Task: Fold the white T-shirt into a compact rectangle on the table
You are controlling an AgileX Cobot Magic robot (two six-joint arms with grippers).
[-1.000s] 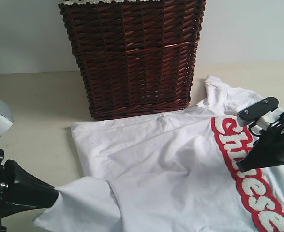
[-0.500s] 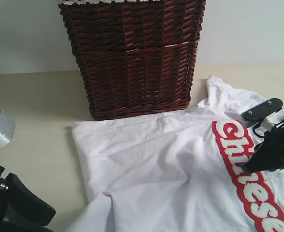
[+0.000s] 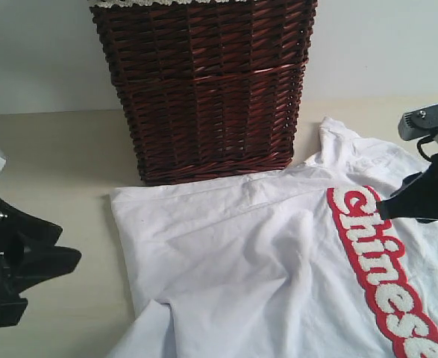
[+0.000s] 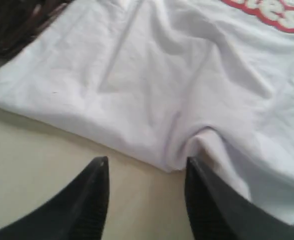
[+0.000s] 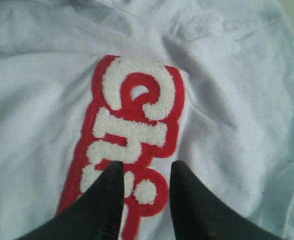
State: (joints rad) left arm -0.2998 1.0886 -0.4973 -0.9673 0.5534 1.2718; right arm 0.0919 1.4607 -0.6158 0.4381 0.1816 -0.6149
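Outside cam: the white T-shirt (image 3: 263, 253) sprawls rumpled on the table (image 3: 62, 164), right in front of the basket (image 3: 204, 89).

Left wrist cam: left gripper (image 4: 147, 161) spread wide, empty.

Right wrist cam: right gripper (image 5: 147, 165) parted above the red lettering (image 5: 131, 125), gripping nothing.

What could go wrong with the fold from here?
The white T-shirt lies rumpled, ridged mid-body; folding now may give a lumpy shape. The left gripper is open over the table beside the cloth edge and may close on nothing. Its far edge lies near the wicker basket and might snag.
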